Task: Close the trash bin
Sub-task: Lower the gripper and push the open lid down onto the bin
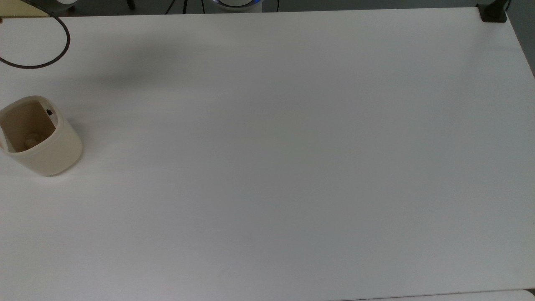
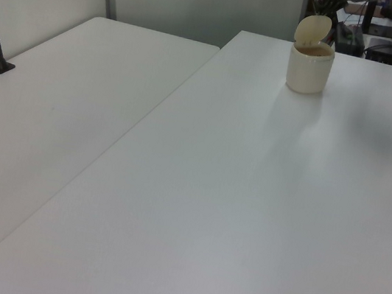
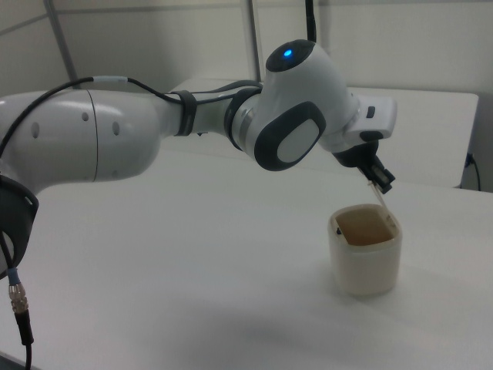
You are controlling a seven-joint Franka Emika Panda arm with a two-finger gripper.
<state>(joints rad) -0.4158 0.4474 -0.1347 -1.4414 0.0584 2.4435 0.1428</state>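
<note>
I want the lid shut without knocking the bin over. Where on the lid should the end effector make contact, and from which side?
Contact the lid near its free top edge, away from the hinge, coming from behind its outer face. It stands nearly upright over the rim of the bin, so a push there, toward the opening and down, should likely swing it shut. The end effector hangs close by that edge.
</note>
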